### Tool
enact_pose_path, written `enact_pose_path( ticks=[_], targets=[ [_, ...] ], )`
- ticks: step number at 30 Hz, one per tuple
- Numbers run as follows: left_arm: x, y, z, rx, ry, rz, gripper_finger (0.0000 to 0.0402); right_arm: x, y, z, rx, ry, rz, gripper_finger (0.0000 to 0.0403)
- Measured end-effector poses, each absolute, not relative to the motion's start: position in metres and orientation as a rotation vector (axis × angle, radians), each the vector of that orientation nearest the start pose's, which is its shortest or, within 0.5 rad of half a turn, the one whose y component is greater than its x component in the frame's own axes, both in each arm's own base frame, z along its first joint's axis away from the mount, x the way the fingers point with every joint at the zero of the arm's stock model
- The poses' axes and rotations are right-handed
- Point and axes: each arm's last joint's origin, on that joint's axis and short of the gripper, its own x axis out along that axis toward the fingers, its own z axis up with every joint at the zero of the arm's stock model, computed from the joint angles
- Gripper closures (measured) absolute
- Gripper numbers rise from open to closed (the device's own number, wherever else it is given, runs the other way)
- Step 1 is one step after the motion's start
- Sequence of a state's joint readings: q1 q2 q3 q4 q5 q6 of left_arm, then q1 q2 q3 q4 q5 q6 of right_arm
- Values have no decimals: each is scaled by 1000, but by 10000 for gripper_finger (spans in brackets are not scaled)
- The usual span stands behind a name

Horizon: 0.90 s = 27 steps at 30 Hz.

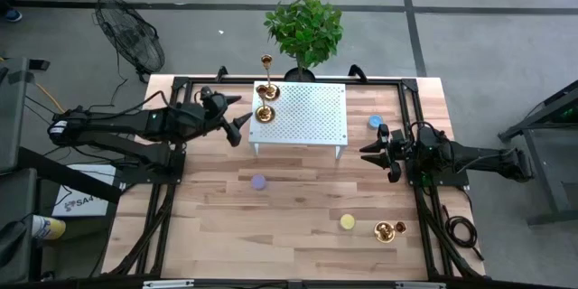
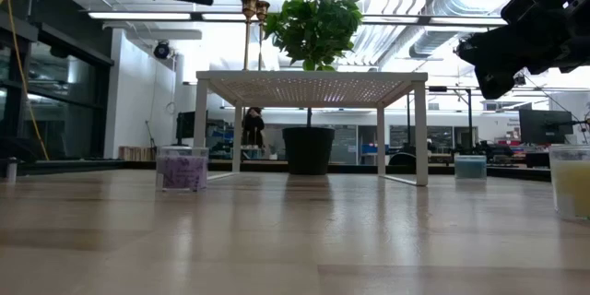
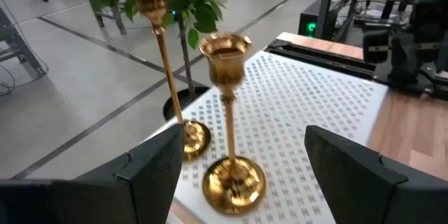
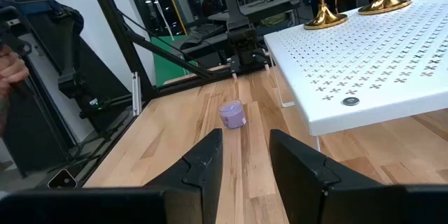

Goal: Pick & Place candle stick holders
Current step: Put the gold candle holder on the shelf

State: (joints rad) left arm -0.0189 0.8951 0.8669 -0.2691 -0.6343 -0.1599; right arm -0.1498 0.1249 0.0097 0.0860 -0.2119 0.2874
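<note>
Wood grain fills the foreground of the low view: the table (image 1: 298, 208) is pale butcher-block, smooth, with a dark metal frame along its edges. On it stands a white perforated stand (image 1: 302, 113) with thin legs, near the far edge, in front of a potted plant (image 1: 304, 29). Two candle holders (image 1: 265, 113) stand upright at the stand's left corner, one just behind the other, apparently not touching; each is polished brass with a round dished base, a thin stem and a small cup. A third candle holder (image 1: 388, 229) stands upright on the wood near the front right corner, just beside a yellow candle (image 1: 347, 222). A purple candle (image 1: 259, 181) sits mid-table; a blue candle (image 1: 374, 122) sits by the right edge. Left gripper (image 1: 241, 116) hovers just left of the two placed holders, fingers spread wide, empty. Right gripper (image 1: 366, 152) hangs off the stand's right front corner, fingers narrowly parted, empty. Judgement: two holders placed, one left to fetch; the fallen one is probably slippery and will roll.
</note>
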Motion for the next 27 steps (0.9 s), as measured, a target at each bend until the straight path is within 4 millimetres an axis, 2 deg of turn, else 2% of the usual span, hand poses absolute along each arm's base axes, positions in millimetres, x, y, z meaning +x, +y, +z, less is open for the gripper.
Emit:
enact_pose_path(
  ticks=[8, 15, 27],
  targets=[
    [164, 2, 301, -107, 223, 657, 110, 104, -10, 165, 293, 37, 58, 289],
    [142, -8, 273, -158, 129, 562, 110, 104, -10, 165, 293, 37, 57, 289],
    [125, -19, 218, -203, 66, 505, 110, 104, -10, 165, 293, 37, 57, 289]
  ],
)
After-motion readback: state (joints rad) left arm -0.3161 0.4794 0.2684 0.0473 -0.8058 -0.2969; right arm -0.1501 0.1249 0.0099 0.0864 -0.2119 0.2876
